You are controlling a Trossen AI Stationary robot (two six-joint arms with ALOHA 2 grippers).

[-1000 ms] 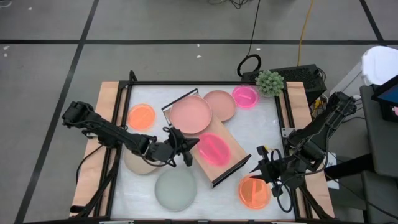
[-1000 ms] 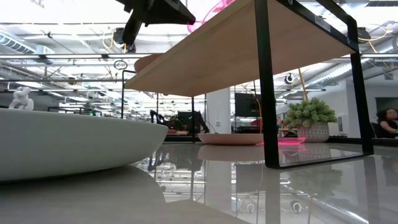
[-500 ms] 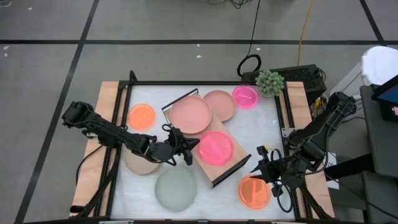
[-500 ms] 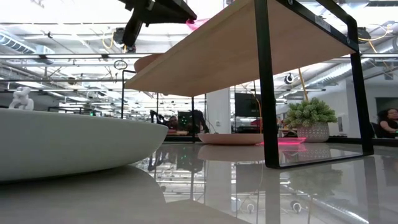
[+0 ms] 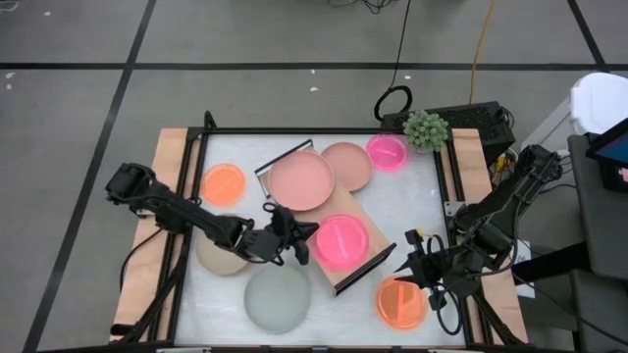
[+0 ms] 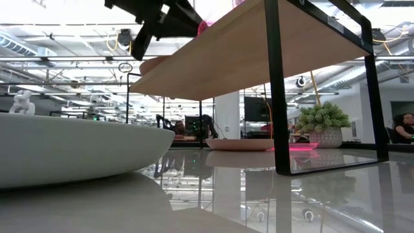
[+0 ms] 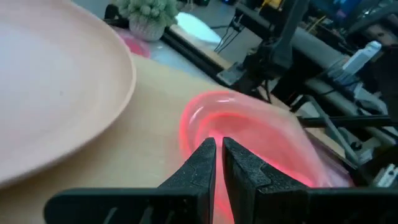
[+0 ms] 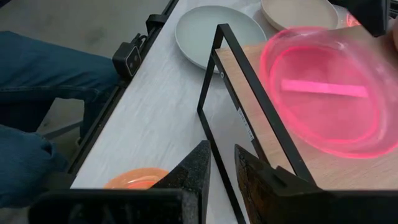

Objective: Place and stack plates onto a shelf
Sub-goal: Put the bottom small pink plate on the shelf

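Left gripper (image 5: 299, 238) at nine o'clock of hot-pink plate (image 5: 340, 240) on shelf (image 5: 365, 238). Dusty-pink plate (image 5: 301, 178) at eleven o'clock. Right gripper (image 5: 413, 263) above orange plate (image 5: 401, 303).

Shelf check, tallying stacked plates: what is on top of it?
On the light-wood shelf: a large dusty-pink plate and a translucent hot-pink divided plate. Anything beneath the large plate is covered.
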